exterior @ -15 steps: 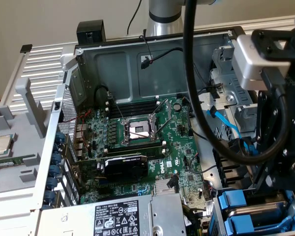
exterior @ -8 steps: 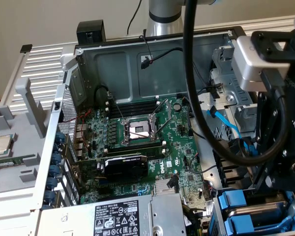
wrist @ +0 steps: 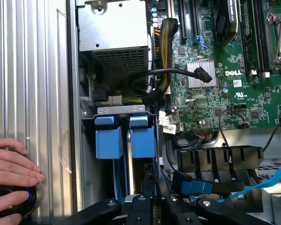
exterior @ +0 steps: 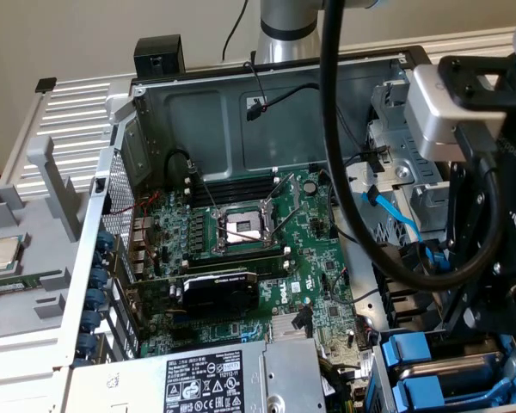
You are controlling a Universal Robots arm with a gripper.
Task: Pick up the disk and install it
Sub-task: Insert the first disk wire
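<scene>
Closest in, the gripper [wrist: 152,206] hangs right at the drive bay [wrist: 122,110] in the corner of the case. Honestly can't tell how wide its jaws are or whether they've got hold of anything. The disk [wrist: 143,138] stands on edge in that bay, mostly its blue carrier frame showing, just beside a second blue carrier [wrist: 107,140]. Outside the case, a person's hand [wrist: 11,173] rests on a round black knob [wrist: 4,197]. Further back there's the power supply box [wrist: 112,28], then the motherboard [exterior: 241,249].
</scene>
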